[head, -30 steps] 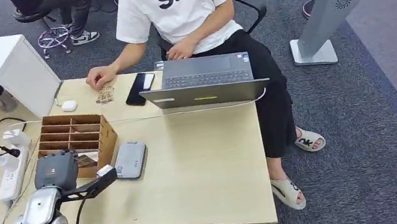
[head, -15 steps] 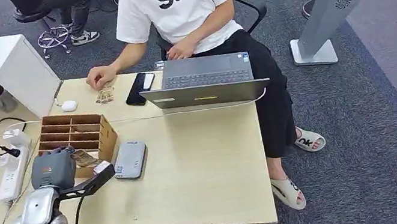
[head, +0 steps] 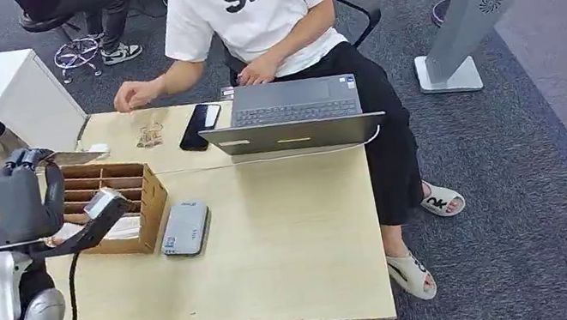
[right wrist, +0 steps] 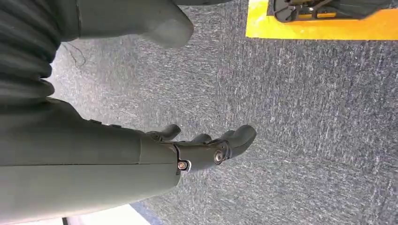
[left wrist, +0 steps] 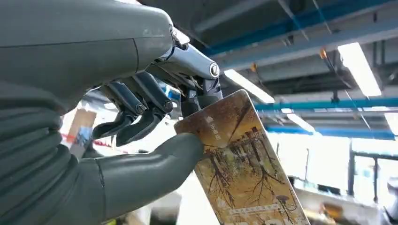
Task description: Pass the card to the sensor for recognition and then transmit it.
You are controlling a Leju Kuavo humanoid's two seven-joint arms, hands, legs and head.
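The card [left wrist: 244, 164], printed with autumn trees, is pinched at one corner between the thick thumb and the darker fingers [left wrist: 141, 110] of the left hand [head: 9, 206], which is raised above the wooden slotted box [head: 110, 206] on the table [head: 293, 237]. In the head view the card juts out as a thin strip from the top of that hand. It looks thin, stiff and very light, with a glossy face, so I judge it apt to slide or pivot in such a small corner grip; most of its length hangs free beyond the thumb. A hold nearer the middle of a short edge would steady it more, while leaving the broad face bare for reading. The grey sensor [head: 185, 228] lies flat on the table just beside the box, below and to the right of the raised hand. The card probably needs to be held up and handed to the person across the table. The right hand [right wrist: 206, 150] hangs over the carpet with its fingers loosely apart, holding nothing. A person [head: 265, 15] sits behind a laptop [head: 294, 115] across the table.
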